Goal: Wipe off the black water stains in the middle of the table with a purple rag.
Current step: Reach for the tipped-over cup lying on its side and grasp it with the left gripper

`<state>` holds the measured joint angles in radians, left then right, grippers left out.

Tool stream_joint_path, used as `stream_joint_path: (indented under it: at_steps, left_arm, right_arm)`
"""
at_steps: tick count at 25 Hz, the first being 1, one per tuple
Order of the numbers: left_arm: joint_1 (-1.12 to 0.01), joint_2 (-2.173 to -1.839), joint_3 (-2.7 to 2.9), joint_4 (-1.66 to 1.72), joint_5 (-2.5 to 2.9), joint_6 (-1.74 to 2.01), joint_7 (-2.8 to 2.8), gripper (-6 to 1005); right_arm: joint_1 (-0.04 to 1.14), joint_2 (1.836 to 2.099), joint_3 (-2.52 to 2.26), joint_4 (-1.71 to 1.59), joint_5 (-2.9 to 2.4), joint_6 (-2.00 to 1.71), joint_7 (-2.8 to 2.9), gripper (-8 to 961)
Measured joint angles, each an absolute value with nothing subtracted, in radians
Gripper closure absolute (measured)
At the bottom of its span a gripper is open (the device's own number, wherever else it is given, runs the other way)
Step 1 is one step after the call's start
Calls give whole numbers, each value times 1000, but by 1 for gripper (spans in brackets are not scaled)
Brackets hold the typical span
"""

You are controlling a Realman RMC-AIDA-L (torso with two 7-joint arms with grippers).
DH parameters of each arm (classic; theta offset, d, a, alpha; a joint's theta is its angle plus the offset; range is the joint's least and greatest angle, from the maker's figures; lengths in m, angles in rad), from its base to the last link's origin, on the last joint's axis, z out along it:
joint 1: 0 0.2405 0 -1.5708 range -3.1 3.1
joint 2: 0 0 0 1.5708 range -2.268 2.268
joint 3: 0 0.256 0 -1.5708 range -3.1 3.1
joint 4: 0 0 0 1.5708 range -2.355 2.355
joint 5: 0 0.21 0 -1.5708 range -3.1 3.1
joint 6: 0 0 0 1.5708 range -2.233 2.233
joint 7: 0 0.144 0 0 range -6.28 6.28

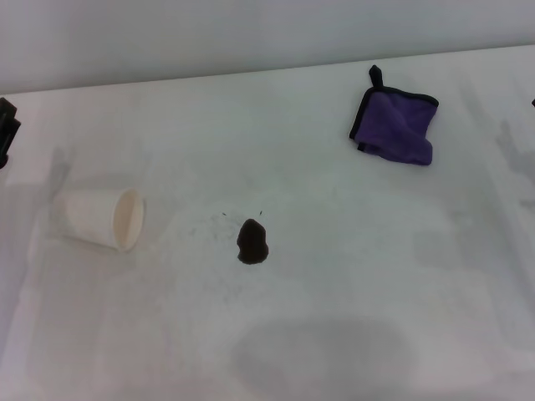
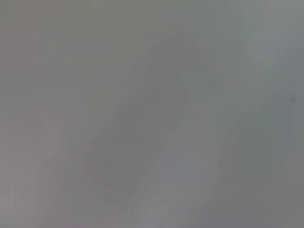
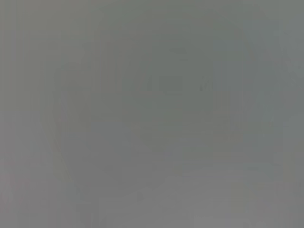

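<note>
The black water stains (image 1: 252, 241) are a small dark blot with fine specks just behind it, in the middle of the white table (image 1: 351, 276). The purple rag (image 1: 394, 126), crumpled, with black edging and a loop, lies at the back right, apart from the blot. My left gripper (image 1: 7, 129) shows only as a dark part at the far left edge, well away from both. Only a dark sliver of my right gripper (image 1: 532, 103) shows at the far right edge, to the right of the rag. Both wrist views show only a plain grey blur.
A white paper cup (image 1: 102, 219) lies on its side at the left, its mouth facing the blot. A pale wall runs along the table's back edge.
</note>
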<state>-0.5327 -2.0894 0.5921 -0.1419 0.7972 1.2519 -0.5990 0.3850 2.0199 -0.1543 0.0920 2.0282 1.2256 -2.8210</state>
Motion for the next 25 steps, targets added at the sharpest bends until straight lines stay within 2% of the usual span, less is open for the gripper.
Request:
stream_joint_path:
  at_steps: [13, 18, 21, 25]
  left_arm:
    - [-540, -2088, 591, -127, 807, 1252, -534, 124]
    - [-580, -2081, 593, -89, 820, 1240, -548, 124]
    - [-623, -2072, 606, -6, 889, 1155, -662, 123]
    - [-644, -2054, 730, 239, 1088, 960, -1089, 123]
  right_arm:
    - [395, 2020, -155, 100, 2030, 1193, -2816, 83]
    - [399, 2020, -153, 100, 2030, 1181, -2814, 82]
    - [402, 2019, -153, 97, 2029, 1176, -2813, 82]
    - [410, 2019, -153, 96, 2029, 1177, -2812, 82]
